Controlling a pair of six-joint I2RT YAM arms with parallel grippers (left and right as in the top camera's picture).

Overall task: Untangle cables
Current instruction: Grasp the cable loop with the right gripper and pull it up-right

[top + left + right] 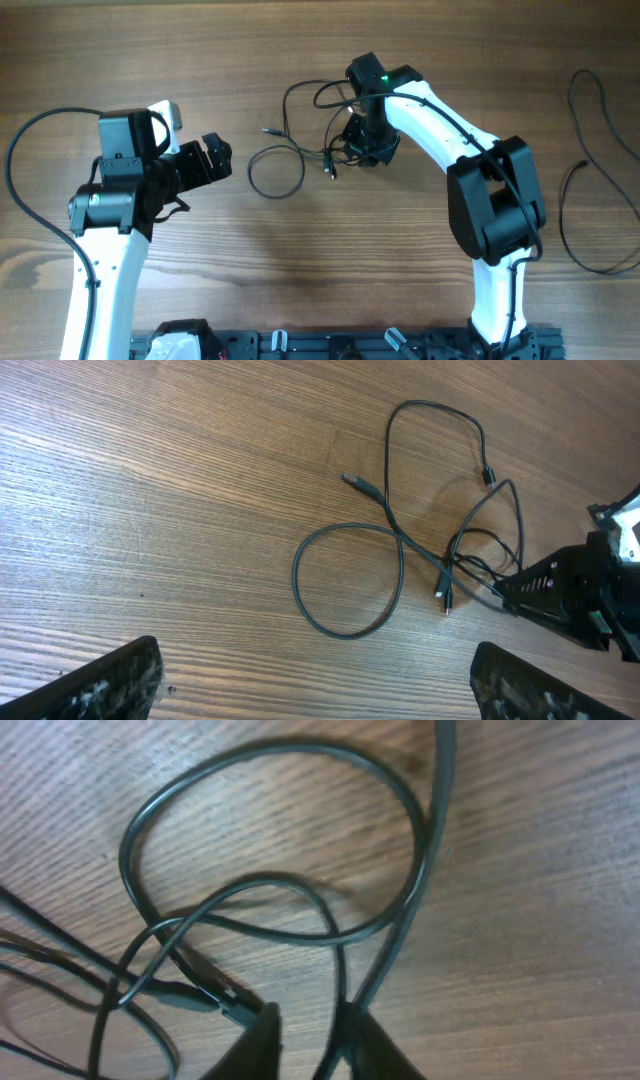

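With the left arm parked at the left of the wooden table (300, 260), the left gripper (218, 158) hovers with its fingers spread wide and holds nothing; it points toward the work and stands a little clear of it.

Next to the right: the cables (300, 140) lie flat on the wood at mid-table. Nearest the left gripper is an open round loop (348, 582), uncrossed apart from where its two ends meet. Above it a free plug end (355, 481) lies bare on the table. Further right the strands crowd into a small knot (470, 565), with a taller loop rising behind.

Right gripper (305, 1035) is down on that knot. Its fingers are close together, and one strand runs into the narrow gap; it appears to be pinching that strand.

Far right, well apart from the bundle: a separate thin wire (572, 215), untangled.

Handling, judged: light, limp, smooth-jacketed wire. It will drag and follow a pull, not push, and it may slip through a light pinch. Plugs will snag on crossings. The best hold for the left looks to be the bare strand just behind the free plug, away from the knot.
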